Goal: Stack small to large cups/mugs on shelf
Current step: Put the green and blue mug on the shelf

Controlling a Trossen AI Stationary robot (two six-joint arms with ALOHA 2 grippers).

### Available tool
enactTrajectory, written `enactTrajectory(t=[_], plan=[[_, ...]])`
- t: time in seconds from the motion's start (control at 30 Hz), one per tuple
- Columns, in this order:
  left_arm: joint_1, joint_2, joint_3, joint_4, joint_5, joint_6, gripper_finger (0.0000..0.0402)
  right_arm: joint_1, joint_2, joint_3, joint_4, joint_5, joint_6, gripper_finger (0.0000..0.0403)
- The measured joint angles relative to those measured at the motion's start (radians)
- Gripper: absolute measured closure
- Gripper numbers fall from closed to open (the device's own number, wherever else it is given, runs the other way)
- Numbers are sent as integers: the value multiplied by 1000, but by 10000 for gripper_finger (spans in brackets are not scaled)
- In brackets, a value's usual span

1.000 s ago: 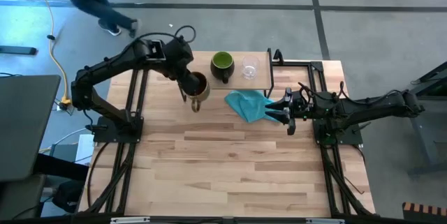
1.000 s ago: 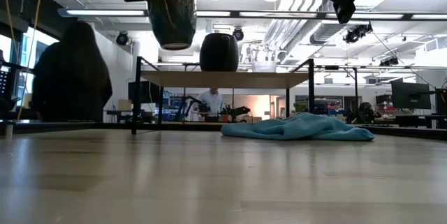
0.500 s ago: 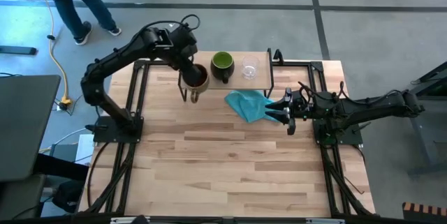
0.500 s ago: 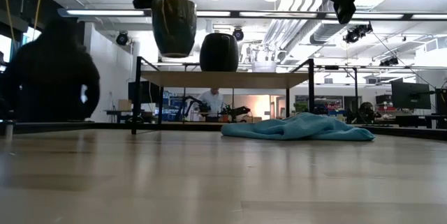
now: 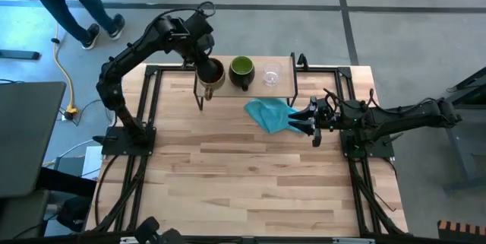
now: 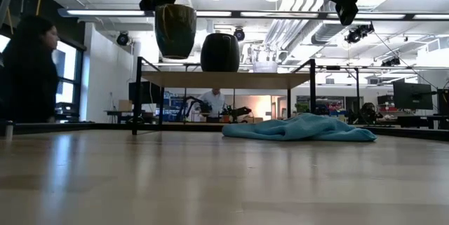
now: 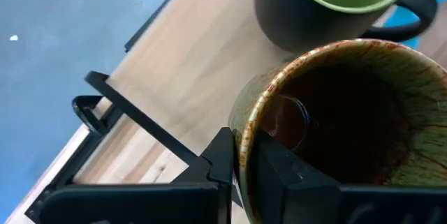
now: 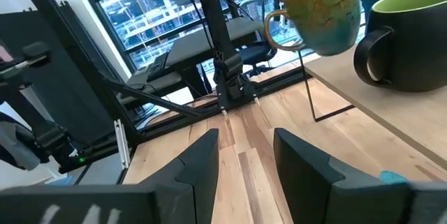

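Observation:
The tan-brown mug (image 5: 212,74) hangs above the left end of the shelf (image 5: 258,88), with my left gripper (image 7: 248,162) shut on its rim. The dark mug with green inside (image 5: 241,70) stands upright on the shelf's middle. The small clear glass cup (image 5: 271,74) stands to its right on the board. In the low view the tan mug (image 6: 175,30) floats clear above the shelf (image 6: 224,79), beside the dark mug (image 6: 220,52). My right gripper (image 8: 244,161) waits open and level at the table's right, by the blue cloth. My left gripper pinches the tan-brown mug's rim (image 7: 244,137), one finger (image 7: 283,172) inside the mug and one finger (image 7: 222,160) outside the wall. The fingers come steeply from above. The mug hangs below them nearly upright, mouth up, lifted clear of the shelf.
A crumpled blue cloth (image 5: 269,113) lies on the tabletop just in front of the shelf's right half, next to my right gripper (image 5: 307,118). The shelf's thin black legs (image 6: 135,95) stand at its ends. A person (image 5: 68,1) walks on the floor beyond the table's far left corner.
My left gripper has carried the tan-brown mug toward the table's far edge, from in front of the shelf to above its left end, rolling a little; the mug stays upright and clear. The person at the far left has walked on.

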Motion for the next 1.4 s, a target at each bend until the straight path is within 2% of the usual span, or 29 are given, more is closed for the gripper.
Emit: enactTrajectory(t=[0.47, 0.97, 1.4], plan=[[98, 4, 2, 41, 40, 68, 384, 0, 0, 0, -18, 0, -4, 275], [109, 88, 1, 45, 59, 95, 384, 0, 0, 0, -22, 5, -2, 275], [128, 97, 1, 65, 51, 114, 384, 0, 0, 0, -37, 3, -4, 275]])
